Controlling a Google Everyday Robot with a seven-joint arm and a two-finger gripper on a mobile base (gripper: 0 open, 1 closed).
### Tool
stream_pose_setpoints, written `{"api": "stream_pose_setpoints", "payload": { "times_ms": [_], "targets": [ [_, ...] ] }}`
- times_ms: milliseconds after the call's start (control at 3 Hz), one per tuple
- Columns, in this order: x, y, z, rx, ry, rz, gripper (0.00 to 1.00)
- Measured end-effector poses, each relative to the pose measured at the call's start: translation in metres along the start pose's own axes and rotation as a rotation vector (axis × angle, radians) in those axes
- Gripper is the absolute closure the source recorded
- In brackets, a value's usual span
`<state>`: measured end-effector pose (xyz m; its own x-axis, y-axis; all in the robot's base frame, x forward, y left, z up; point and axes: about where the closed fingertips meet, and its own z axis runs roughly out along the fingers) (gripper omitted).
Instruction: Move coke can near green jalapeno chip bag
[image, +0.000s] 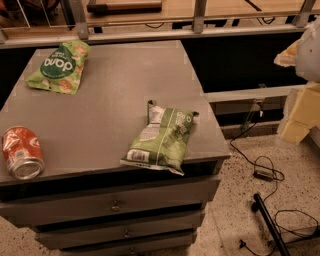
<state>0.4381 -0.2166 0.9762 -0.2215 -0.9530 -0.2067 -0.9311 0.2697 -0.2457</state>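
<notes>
Camera view: the gripper (299, 117) is at the far right edge, off to the side of the cabinet (115, 100) and above the floor (235, 200). Only pale cream parts of it show, so how far open it is I cannot tell, nor if it holds anything. The can (21, 152) is the thing farthest from the gripper, well to its left & a bit lower. It lies on its side at the front left of the cabinet top, w/ a silver end toward the camera. The jalapeno bag (161, 138) lies flat betw. can and gripper, nearer to the gripper, at the front right corner, its lower end just over the front edge. Can & jalapeno bag are well apart. The logo bag (60, 66) is far left of the gripper & higher, at the back left. Below the gripper, cables (265, 172) lie on the floor.
</notes>
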Motion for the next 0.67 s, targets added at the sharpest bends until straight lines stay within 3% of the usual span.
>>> {"api": "stream_pose_setpoints", "payload": {
  "times_ms": [333, 667],
  "targets": [
    [0.000, 0.000, 0.000, 0.000, 0.000, 0.000, 0.00],
    [-0.042, -0.012, 0.003, -0.016, 0.007, -0.190, 0.00]
  ]
}}
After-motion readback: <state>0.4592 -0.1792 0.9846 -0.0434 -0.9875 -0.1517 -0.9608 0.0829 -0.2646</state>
